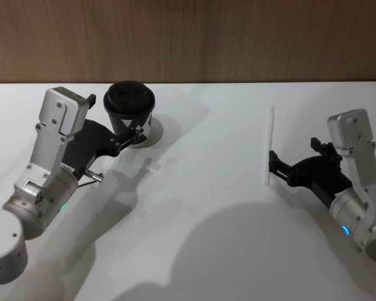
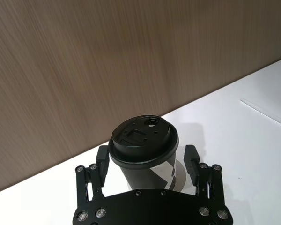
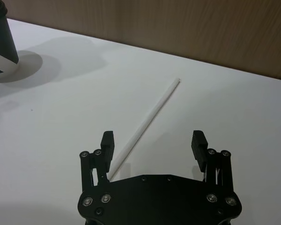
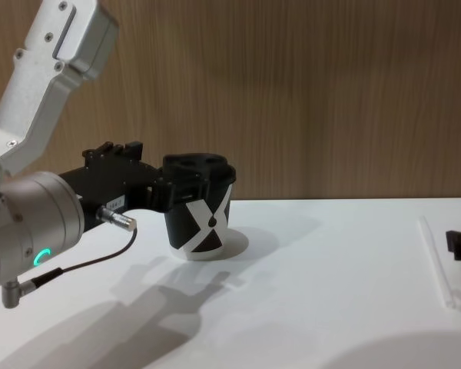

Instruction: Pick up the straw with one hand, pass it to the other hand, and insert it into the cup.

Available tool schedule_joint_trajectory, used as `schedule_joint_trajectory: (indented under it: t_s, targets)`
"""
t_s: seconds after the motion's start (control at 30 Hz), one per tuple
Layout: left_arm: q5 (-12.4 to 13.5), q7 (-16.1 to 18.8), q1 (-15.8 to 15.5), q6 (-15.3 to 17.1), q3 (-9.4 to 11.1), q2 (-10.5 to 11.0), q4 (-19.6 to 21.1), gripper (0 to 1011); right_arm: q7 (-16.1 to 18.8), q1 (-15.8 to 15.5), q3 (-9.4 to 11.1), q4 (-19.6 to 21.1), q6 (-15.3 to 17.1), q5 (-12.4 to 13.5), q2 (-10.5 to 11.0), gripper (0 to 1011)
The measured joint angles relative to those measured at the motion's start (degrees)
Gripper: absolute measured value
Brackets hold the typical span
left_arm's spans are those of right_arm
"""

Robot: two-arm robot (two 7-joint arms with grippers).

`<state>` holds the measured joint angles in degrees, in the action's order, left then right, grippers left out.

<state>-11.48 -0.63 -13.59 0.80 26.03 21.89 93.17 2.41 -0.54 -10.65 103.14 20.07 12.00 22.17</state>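
The right gripper [image 3: 153, 139] was spread wide over the white tabletop [image 1: 200, 213], with the straw [image 1: 269, 144] lying flat between its fingers, close to one. Well apart, the left gripper [image 2: 147, 158], fingers parted, flanked the upright cup [image 1: 130, 103].

Head camera looks down over the desk [image 1: 207, 219] to its far edge; chest camera sights low across it. Wrist cameras sit close behind left gripper [image 2: 147, 157] and right gripper [image 3: 153, 140]; all share the cup [image 1: 130, 103].
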Motion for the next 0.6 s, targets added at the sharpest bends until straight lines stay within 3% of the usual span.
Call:
schedule_joint_trajectory:
  t_s: [0.6]
  targets:
    - [0.0,0.0,0.0,0.0,0.0,0.0,0.0,1003,-2.2,2.9,0.0,-4.0,3.1,-0.9,-3.5,1001]
